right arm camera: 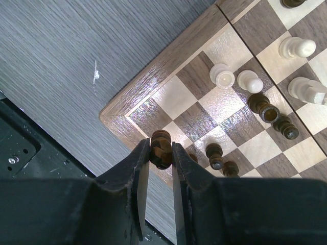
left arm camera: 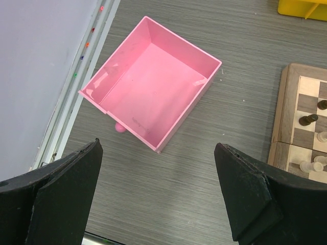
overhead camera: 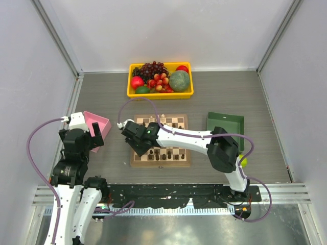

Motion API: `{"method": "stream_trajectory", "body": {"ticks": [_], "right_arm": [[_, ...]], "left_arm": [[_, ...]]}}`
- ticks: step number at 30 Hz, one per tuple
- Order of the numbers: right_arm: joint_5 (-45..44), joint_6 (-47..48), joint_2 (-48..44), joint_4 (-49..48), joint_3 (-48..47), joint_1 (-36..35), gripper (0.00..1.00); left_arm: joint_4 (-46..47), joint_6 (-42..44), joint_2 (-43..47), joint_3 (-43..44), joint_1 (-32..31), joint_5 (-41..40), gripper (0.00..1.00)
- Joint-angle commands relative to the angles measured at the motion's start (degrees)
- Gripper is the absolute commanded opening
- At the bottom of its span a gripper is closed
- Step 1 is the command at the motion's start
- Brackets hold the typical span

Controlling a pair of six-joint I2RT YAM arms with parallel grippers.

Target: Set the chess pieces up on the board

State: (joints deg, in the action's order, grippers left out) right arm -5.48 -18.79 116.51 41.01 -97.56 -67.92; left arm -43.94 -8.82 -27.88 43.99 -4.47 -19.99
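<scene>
The chessboard (overhead camera: 180, 159) lies mid-table with cream and dark brown pieces on it; its corner shows in the right wrist view (right arm camera: 153, 87) and its left edge in the left wrist view (left arm camera: 286, 102). My right gripper (right arm camera: 160, 153) is shut on a dark brown chess piece (right arm camera: 161, 151), held above the board's near-left corner; it is over the board's left part in the top view (overhead camera: 139, 144). Cream pieces (right arm camera: 222, 75) and dark pieces (right arm camera: 263, 107) stand nearby. My left gripper (left arm camera: 158, 204) is open and empty over bare table, near the pink tray (left arm camera: 148, 87).
A yellow bin (overhead camera: 132, 92) of fruit sits at the back. A green tray (overhead camera: 225, 127) is right of the board, a pink tray (overhead camera: 102, 123) left of it. A green ball (overhead camera: 243, 162) lies by the right arm.
</scene>
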Motion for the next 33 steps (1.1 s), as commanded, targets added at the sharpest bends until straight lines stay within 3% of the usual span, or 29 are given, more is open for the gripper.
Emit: {"method": "stream_trajectory", "body": {"ticks": [1, 33], "right_arm": [[-0.7, -0.6, 0.4, -0.8, -0.9, -0.4, 0.19], [-1.1, -0.1, 0.3, -1.7, 3.2, -0.8, 0.22]], "left_arm": [[2.3, -0.5, -0.3, 0.0, 0.3, -1.0, 0.99], [2.3, -0.4, -0.9, 0.0, 0.3, -0.3, 0.99]]}}
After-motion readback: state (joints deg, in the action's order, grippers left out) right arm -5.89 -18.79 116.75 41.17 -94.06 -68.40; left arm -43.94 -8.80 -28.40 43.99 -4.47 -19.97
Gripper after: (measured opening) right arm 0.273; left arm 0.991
